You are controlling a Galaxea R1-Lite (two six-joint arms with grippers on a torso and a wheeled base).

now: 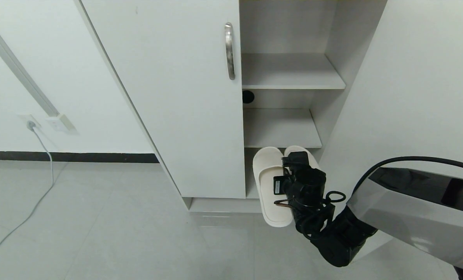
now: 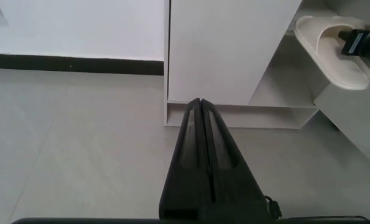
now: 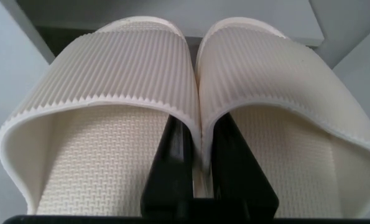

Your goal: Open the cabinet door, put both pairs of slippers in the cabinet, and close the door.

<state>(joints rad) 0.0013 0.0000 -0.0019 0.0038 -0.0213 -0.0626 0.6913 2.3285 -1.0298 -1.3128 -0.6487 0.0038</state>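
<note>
The right tool (image 1: 291,163) pinches a pair of cream slippers (image 1: 268,182) by their inner walls, pressed together between its fingers (image 3: 172,162). It holds them clear of the floor (image 1: 118,233) at the front edge of the cabinet's bottom compartment (image 1: 250,190), toes pointing in at the lower shelf's front edge. The right-hand door (image 1: 410,97) stands open; the left-hand door (image 1: 169,97) is shut. The left tool (image 2: 200,109), jaws closed on nothing, hangs low over the floor, facing the cabinet's base.

To land the pair well, the arm should likely carry them in level, clear of the lower shelf's front edge and the shut door's edge. It should set the soles flat on the lower shelf and only then let go — a high release could tip them back out.

A label (image 1: 278,186) on the right wrist is too small to read; no other writing is legible.
</note>
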